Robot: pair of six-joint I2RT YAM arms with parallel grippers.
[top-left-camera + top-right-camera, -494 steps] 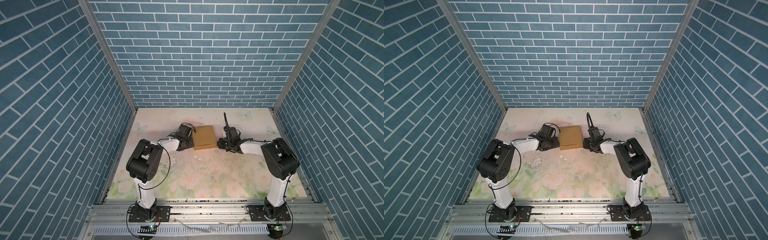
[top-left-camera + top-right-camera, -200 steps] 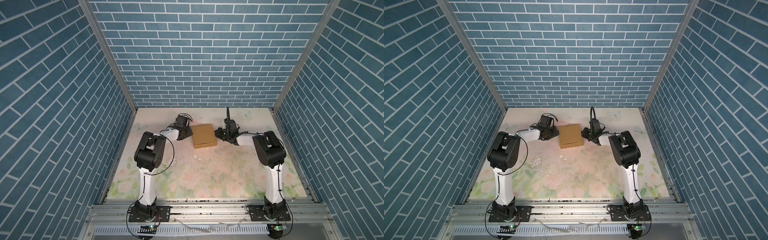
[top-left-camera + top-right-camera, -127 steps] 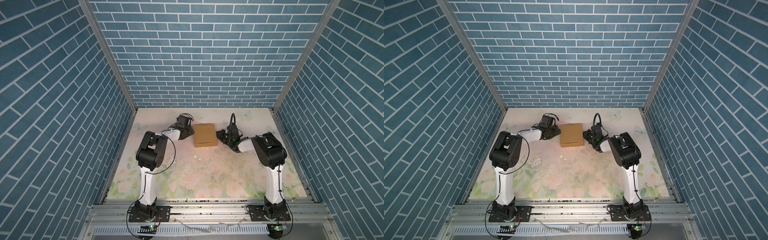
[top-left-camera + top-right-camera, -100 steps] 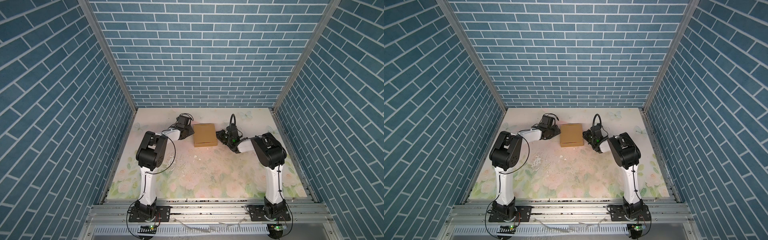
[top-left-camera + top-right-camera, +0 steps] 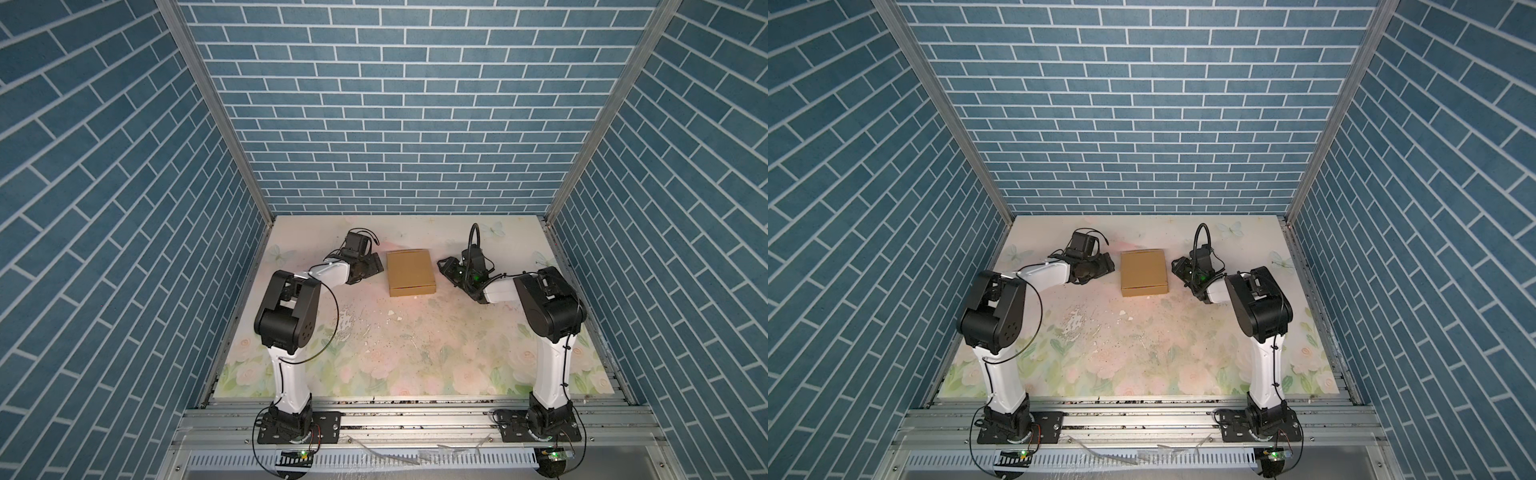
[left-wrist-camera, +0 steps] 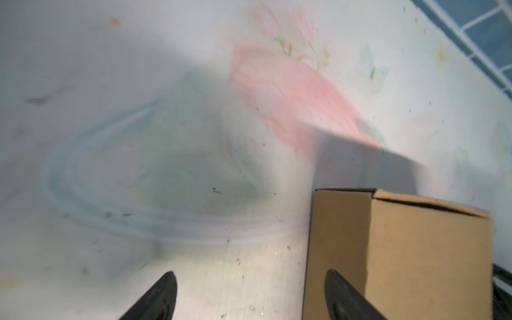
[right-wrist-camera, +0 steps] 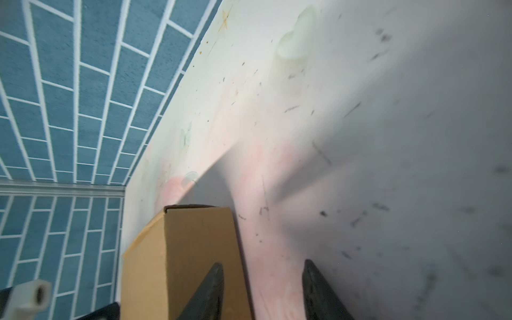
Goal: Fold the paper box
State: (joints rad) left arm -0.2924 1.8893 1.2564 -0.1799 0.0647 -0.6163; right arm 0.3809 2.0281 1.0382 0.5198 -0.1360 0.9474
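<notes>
The paper box [image 5: 410, 272] [image 5: 1144, 272] lies folded shut, a plain brown block at the far middle of the floral table. My left gripper [image 5: 372, 266] [image 5: 1106, 266] sits just left of it, low over the table. In the left wrist view that gripper [image 6: 250, 279] is open with only table between its fingers, and the box [image 6: 401, 249] stands beside one finger. My right gripper [image 5: 446, 266] [image 5: 1179, 266] sits just right of the box. In the right wrist view it [image 7: 263, 264] is open and holds nothing, with the box [image 7: 180, 249] next to one finger.
Blue brick walls [image 5: 395, 124] close the table on three sides, and the back wall is close behind the box. White crumbs and scuffs [image 5: 353, 324] mark the table in front of the box. Both arm bases stand on the metal rail [image 5: 415, 419] at the near edge.
Both grippers have opened wider beside the box. The right wrist has turned. The box has moved slightly.
</notes>
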